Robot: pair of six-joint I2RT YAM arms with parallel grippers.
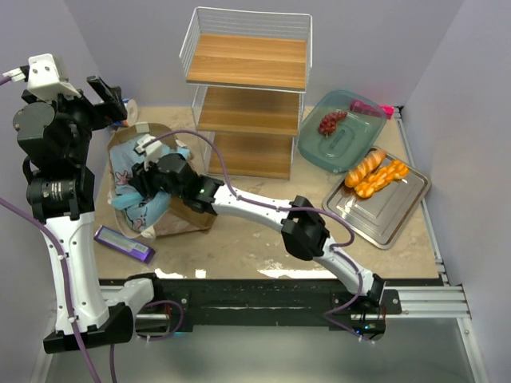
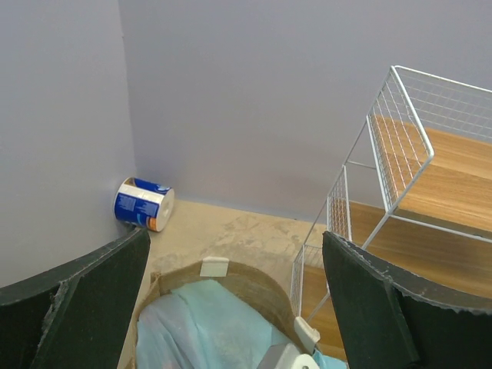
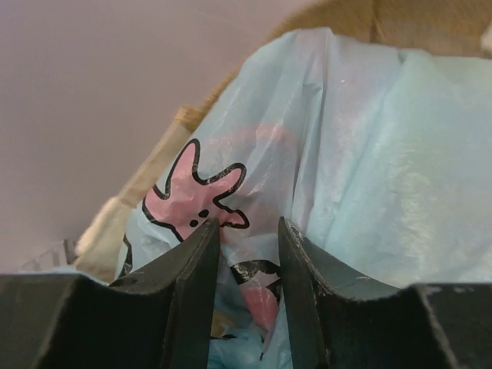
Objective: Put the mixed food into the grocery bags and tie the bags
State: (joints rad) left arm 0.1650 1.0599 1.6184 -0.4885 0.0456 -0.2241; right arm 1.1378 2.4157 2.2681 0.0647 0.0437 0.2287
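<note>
**Right gripper at the plastic bag's film, left gripper open above it**

Nearest the arm bases lies the purple bar (image 1: pixel 124 243), just beside the brown paper bag (image 1: pixel 192 217). The light-blue plastic bag (image 1: pixel 132 187) sits inside the paper bag at the table's left. It is thin, crinkled and printed with pink rabbit-like figures. The right gripper (image 3: pixel 247 231) reaches across to it, so the film lies straight ahead of its fingers. Its jaws stand narrowly apart with film in the gap, and I cannot tell whether they pinch it. The left gripper (image 2: pixel 234 234) hangs above the bag's far rim, jaws wide apart and holding nothing. It looks the better placed to take an opposite edge. Far right, well apart from both, the orange-brown breads (image 1: pixel 375 174) lie on a metal tray (image 1: pixel 391 223), long axes slanting away.
</note>
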